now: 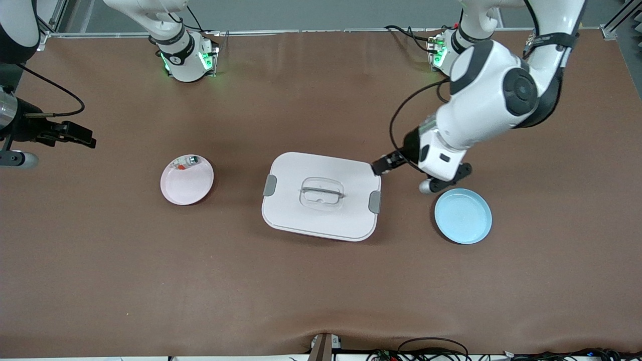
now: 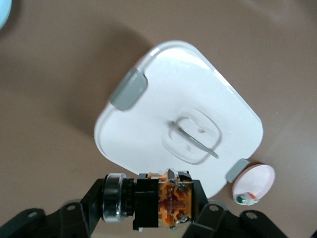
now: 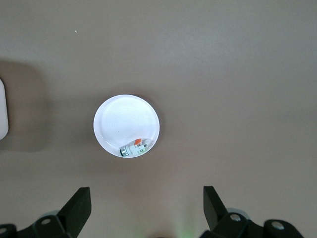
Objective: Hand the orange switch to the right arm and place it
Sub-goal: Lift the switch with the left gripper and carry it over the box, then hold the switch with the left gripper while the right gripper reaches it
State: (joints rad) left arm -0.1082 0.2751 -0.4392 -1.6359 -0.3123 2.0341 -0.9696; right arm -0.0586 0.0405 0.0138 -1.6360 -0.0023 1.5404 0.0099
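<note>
Table (image 1: 321, 301), brown, carrying all items. White lidded box (image 1: 321, 195), mid-table, taken as landmark. Blue plate (image 1: 463, 216), beside the box toward the left arm's end, bare. Pink plate (image 1: 186, 179), beside the box toward the right arm's end, holding a pale silvery part (image 1: 188, 162). Left gripper (image 2: 166, 208), over the box's corner, jaws clenched on the orange switch (image 2: 171, 201), which sits squarely between them. Right gripper (image 3: 146, 206), high over the pink plate, jaws released, waiting.
</note>
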